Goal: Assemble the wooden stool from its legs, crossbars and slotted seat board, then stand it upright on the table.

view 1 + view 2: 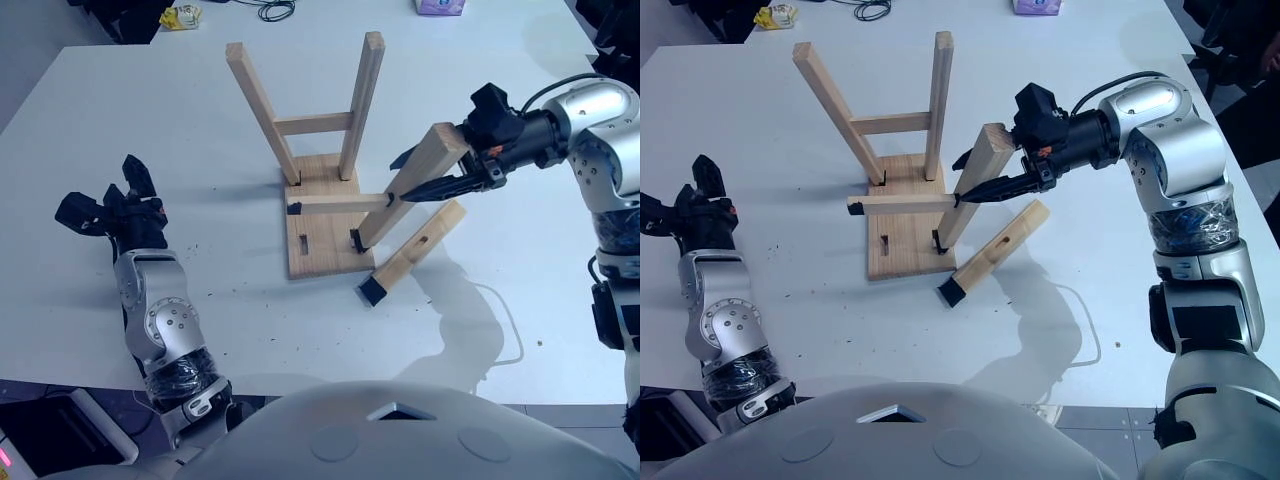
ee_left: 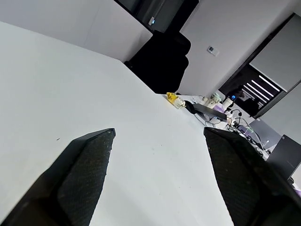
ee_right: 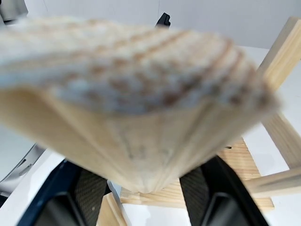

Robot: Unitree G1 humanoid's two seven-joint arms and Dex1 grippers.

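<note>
wooden leg [image 3: 141, 117] seemingly in right gripper [image 1: 404, 180]

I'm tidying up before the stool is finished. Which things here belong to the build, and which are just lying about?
For the build: seat board; upright legs joined by a crossbar; third leg in the right gripper, with a second crossbar; loose leg lying flat.
Lying about: yellow item, purple box and black cable at the far edge.
</note>
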